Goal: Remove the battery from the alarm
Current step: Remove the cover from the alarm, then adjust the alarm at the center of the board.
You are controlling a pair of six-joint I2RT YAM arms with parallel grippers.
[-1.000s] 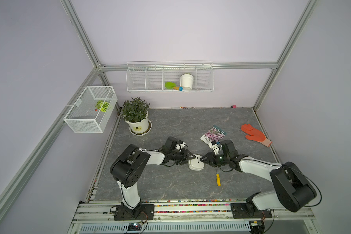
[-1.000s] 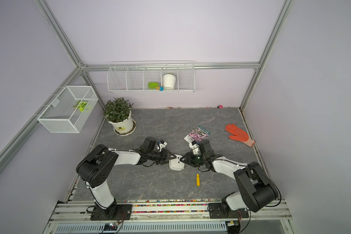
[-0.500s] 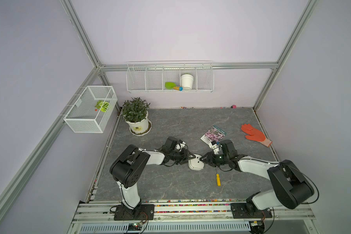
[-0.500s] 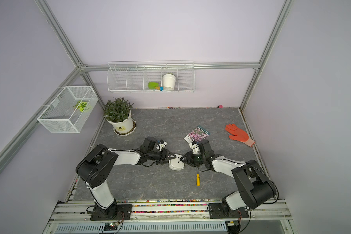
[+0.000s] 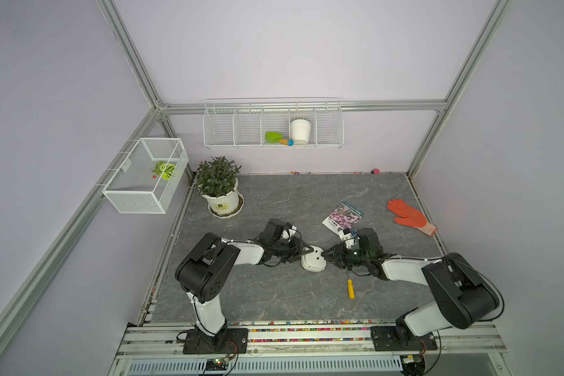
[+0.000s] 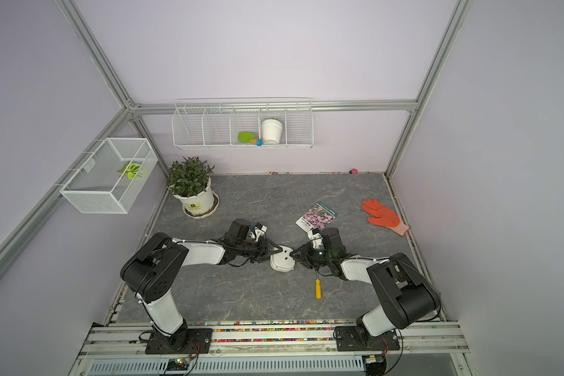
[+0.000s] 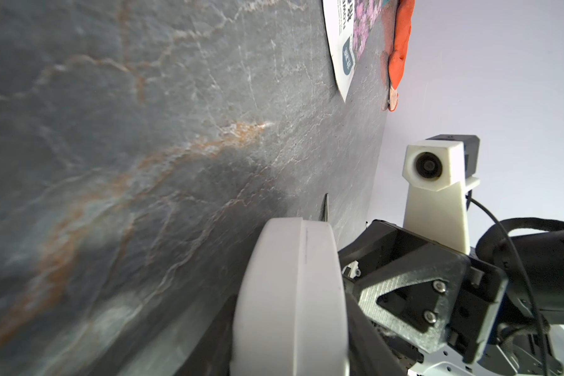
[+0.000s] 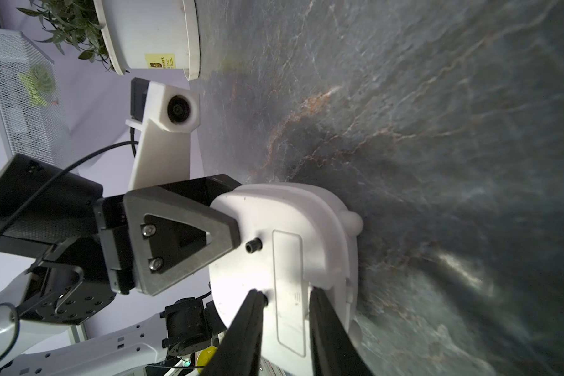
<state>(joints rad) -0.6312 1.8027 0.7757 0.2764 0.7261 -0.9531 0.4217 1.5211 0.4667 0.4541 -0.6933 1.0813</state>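
Alarm (image 8: 290, 228) is clamped by left gripper (image 5: 309, 251) while right gripper's (image 8: 285, 293) half-open tips touch its back; pot's (image 8: 150, 32) yellow label (image 8: 159, 61) unreadable.

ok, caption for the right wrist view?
Back of the alarm, held by the left gripper; right gripper straddles the closed battery cover.

Lilac walls (image 5: 290, 48), aluminium frame (image 5: 388, 105), grey marbled tabletop (image 5: 274, 293), wire wall shelf (image 5: 219, 130)
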